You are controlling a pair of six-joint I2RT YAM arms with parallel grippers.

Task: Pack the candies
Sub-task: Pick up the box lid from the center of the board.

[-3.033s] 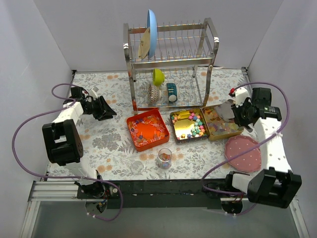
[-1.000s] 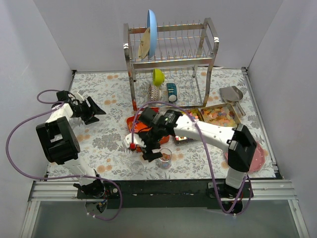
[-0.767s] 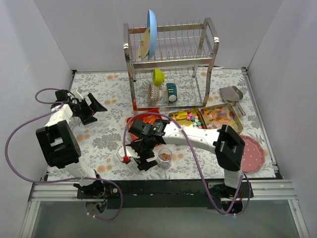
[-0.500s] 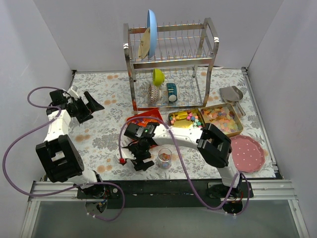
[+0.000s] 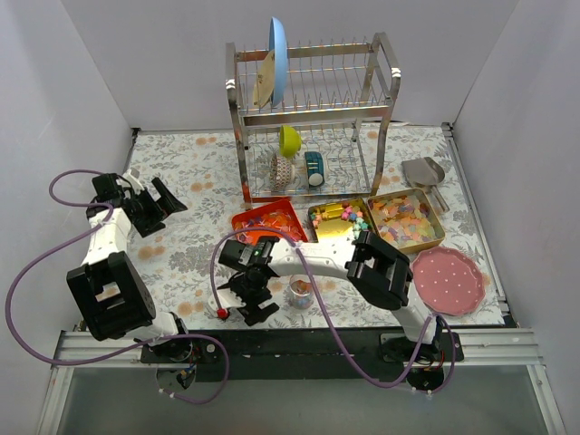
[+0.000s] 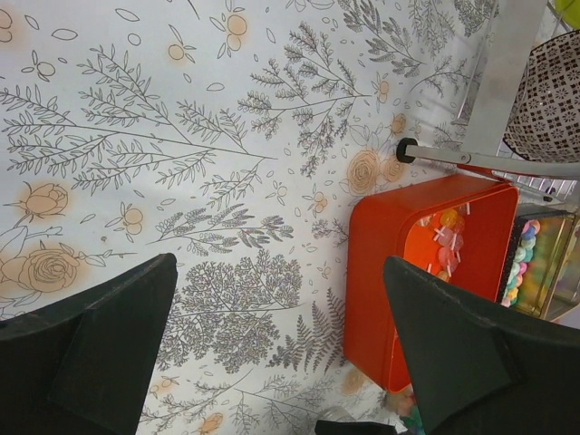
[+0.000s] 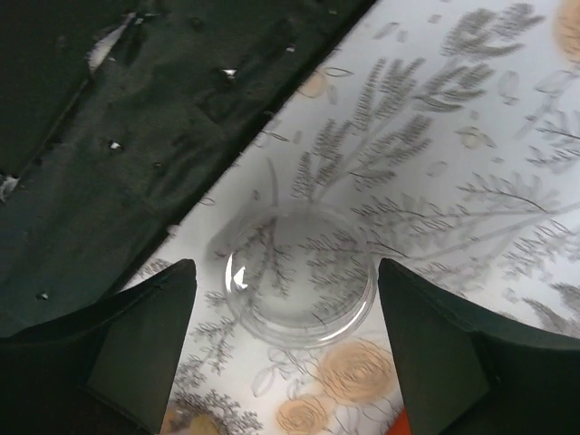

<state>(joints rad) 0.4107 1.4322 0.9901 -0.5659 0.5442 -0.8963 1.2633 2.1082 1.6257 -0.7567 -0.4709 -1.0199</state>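
Lid-fetching step, I'd say. Right tool (image 5: 249, 304) spread wide over clear round lid (image 7: 299, 276), just left of small glass (image 5: 302, 283). Candies (image 5: 300, 292) inside glass. Left tool (image 5: 161, 201) open, empty, far left of glass. Next: lower, pinch lid rim, cap glass.

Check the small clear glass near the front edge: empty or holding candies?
Holding candies. The small clear glass stands upright with mixed-colour candies showing inside; how full it is cannot be told from above.
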